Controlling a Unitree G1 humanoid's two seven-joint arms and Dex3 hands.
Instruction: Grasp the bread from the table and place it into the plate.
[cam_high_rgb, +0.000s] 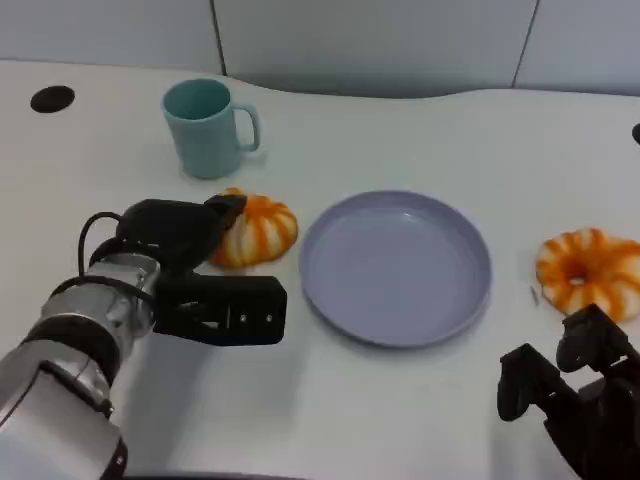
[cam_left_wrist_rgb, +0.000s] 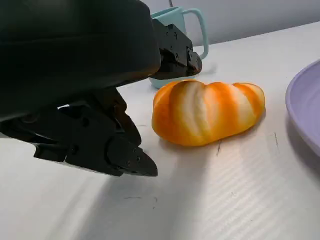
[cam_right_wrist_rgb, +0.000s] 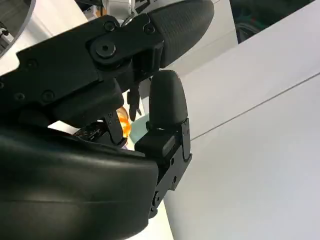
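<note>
Here we saw our left hand (cam_high_rgb: 195, 270) beside the bread (cam_high_rgb: 255, 232), which lay on the table (cam_high_rgb: 420, 130) between the blue mug (cam_high_rgb: 207, 128) and the plate (cam_high_rgb: 396, 266), near the plate's rim but apart from it. The fingers were spread wide: one finger reached over the near end of the bread, the others lay low on the table, and nothing was held yet. In the left wrist view a clear gap stayed between the lower fingers (cam_left_wrist_rgb: 107, 150) and the bread (cam_left_wrist_rgb: 207, 112).

We judged that several things could go wrong. If the fingers closed too early, they could push the bread away toward the plate instead of catching it. The bread looked rounded and smooth, so a grip on one end only could let it roll out. The mug stood close behind, and a wide swing of the upper finger could knock it.

Our right hand (cam_high_rgb: 575, 395) was raised above the table by its edge, just in front of a second bread (cam_high_rgb: 590, 272). Its fingers seemed curled, but we could not tell for sure.
</note>
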